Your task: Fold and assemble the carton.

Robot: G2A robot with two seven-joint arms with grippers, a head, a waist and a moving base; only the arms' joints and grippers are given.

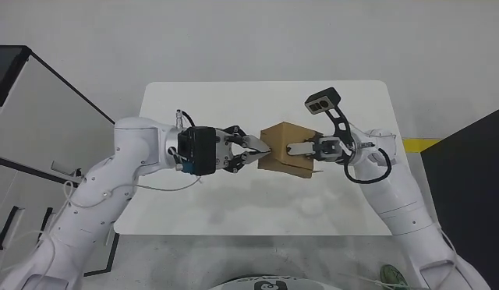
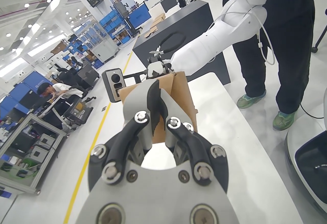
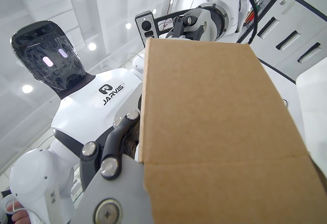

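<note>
A brown cardboard carton [image 1: 282, 138] is held between my two grippers over the middle of the white table [image 1: 195, 204]. My left gripper [image 1: 263, 148] meets it from the left. In the left wrist view that gripper [image 2: 156, 93] has its fingers pinched together at the near edge of the carton [image 2: 181, 97]. From the right, my right gripper [image 1: 295, 150] lies over the carton's top, shut on a panel. In the right wrist view the carton [image 3: 217, 120] covers most of that gripper, with one finger [image 3: 120, 133] showing beside the panel.
A black-framed panel [image 1: 23, 95] stands off the table's left side. A dark cabinet [image 1: 468, 165] stands close to its right end. Bare tabletop lies in front of and behind the carton.
</note>
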